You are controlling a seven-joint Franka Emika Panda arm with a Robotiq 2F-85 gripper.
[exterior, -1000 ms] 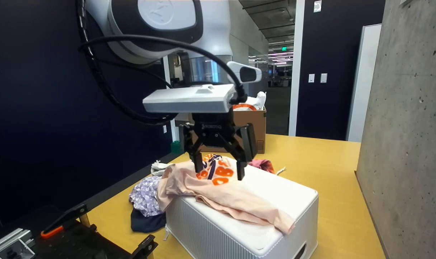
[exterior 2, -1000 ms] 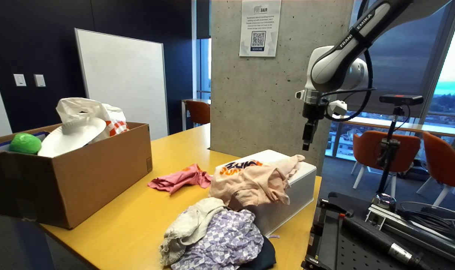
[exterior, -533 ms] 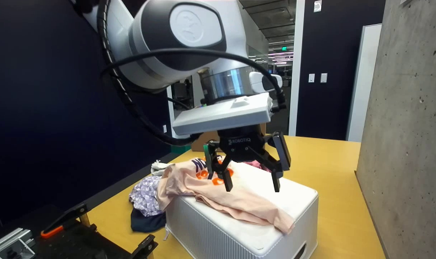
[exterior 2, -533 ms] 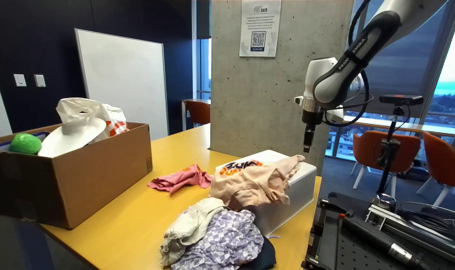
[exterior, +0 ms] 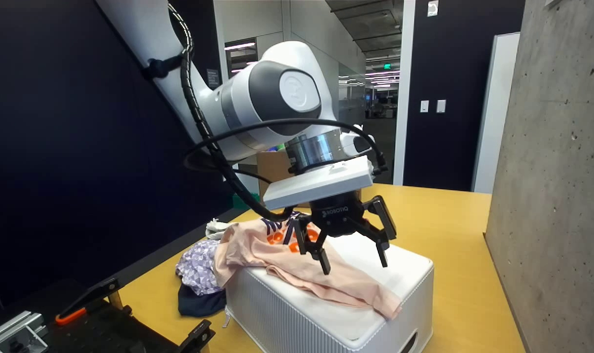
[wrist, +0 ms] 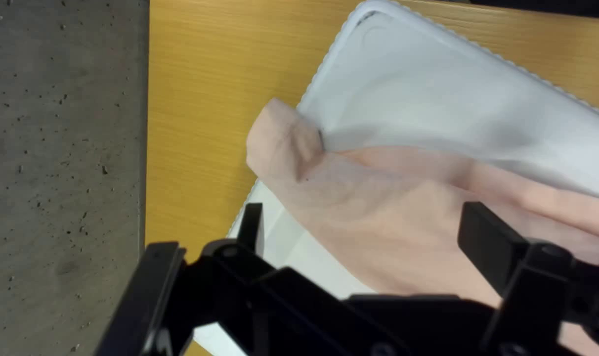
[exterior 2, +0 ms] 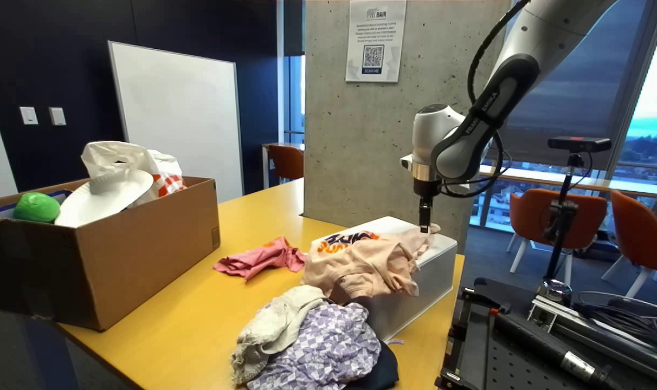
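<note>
Hovering tool [exterior: 356,268]: jaws wide apart, lower than a second ago, over the peach shirt [exterior: 292,267].
Peach shirt: unmoved, draped along the white ribbed box [exterior: 287,323], one end overhanging its edge.
Counter [exterior: 463,255]: carries that box; lavender checked garment [exterior 2: 323,344] and cream cloth [exterior 2: 285,319] near it, pink cloth [exterior 2: 263,260] farther off, all unchanged.
Cardboard box [exterior 2: 149,254]: unchanged too, white bag [exterior 2: 111,153] rising from it.

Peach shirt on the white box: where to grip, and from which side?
Probably the narrow end of the peach shirt, from above: it juts past the edge of the white box, creased, so there should be loose cloth to pinch. The open gripper hangs above the peach shirt.
</note>
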